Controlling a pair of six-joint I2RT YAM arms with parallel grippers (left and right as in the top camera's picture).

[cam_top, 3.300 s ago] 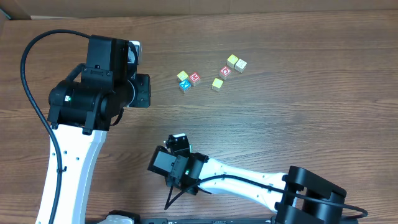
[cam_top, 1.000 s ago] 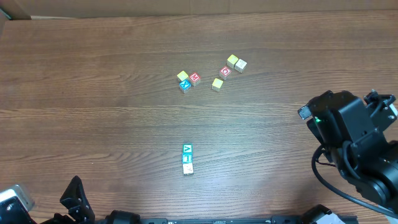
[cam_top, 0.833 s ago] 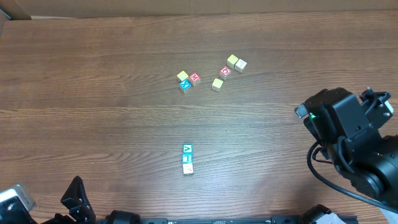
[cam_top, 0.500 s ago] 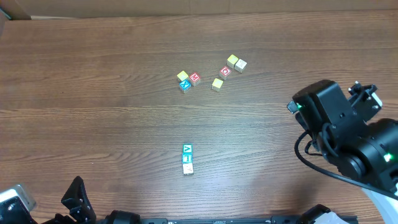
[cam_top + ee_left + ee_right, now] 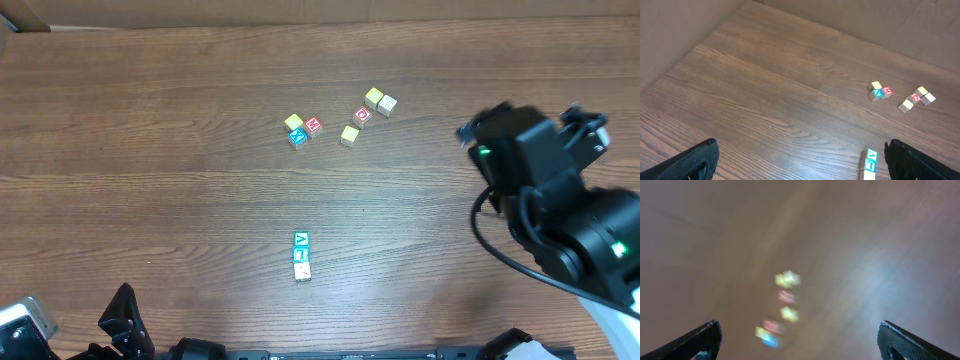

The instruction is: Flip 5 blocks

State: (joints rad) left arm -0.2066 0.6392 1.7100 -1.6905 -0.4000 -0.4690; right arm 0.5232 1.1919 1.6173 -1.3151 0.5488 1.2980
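The right gripper (image 5: 799, 330) is held wide with nothing between its jaws, over the right side of the table (image 5: 150, 150); the left gripper (image 5: 801, 150) is equally wide and empty, at the near left edge. Seven blocks (image 5: 349, 134) are scattered at centre-back and three more are lined up nearer. In the blurred right wrist view, perhaps seven can be made out.

Left tool (image 5: 801, 150) wide open; right tool (image 5: 800, 330) wide open, empty.

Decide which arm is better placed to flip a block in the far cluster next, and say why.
Probably the right. The right gripper is open and its arm is out near the far cluster, which its camera faces. The left gripper is open too, but sits back at the near edge.
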